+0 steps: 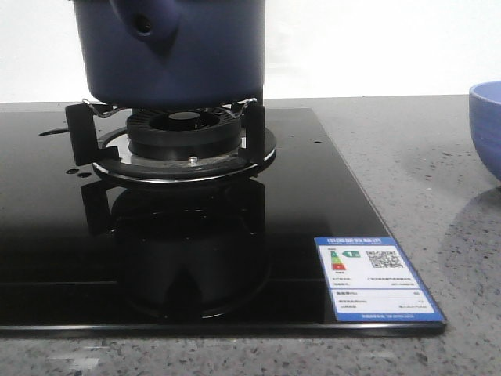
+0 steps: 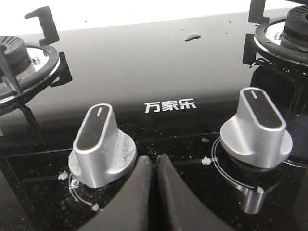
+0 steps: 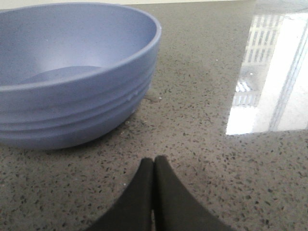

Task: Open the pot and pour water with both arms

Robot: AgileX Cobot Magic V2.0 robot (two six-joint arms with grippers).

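**Black glass hob, pot on burner, both claws idle**

Black glass fills the foreground of the front view: the hob (image 1: pixel 235 235), glossy, with an energy label (image 1: pixel 374 278) stuck at its near right corner. Behind that sits the burner (image 1: pixel 185 133), and on its supports stands the pot (image 1: pixel 176 51), dark navy, handle stub facing the camera. The pot's top is cut off by the frame, so lid and water level cannot be confirmed. At the far right edge, on the grey counter (image 1: pixel 407 180), stands the bowl (image 1: pixel 487 125), well apart from the pot.

Left gripper (image 2: pixel 155 166): fingertips pressed together, holding nothing, low over the hob just beside the left knob (image 2: pixel 101 144), with the right knob (image 2: pixel 257 127) further off. Right gripper (image 3: pixel 154 166): fingertips pressed together, empty, just above the counter near the bowl.

Assessment: no step of the task appears started.

Risks:
- Left gripper lies close to the knobs; a careless rise could knock one.
- The pot rests on narrow supports; an off-centre grasp of the stub could tip it and spill water onto the glass.
- Droplets already lie on the hob; wet surfaces favour slipping.
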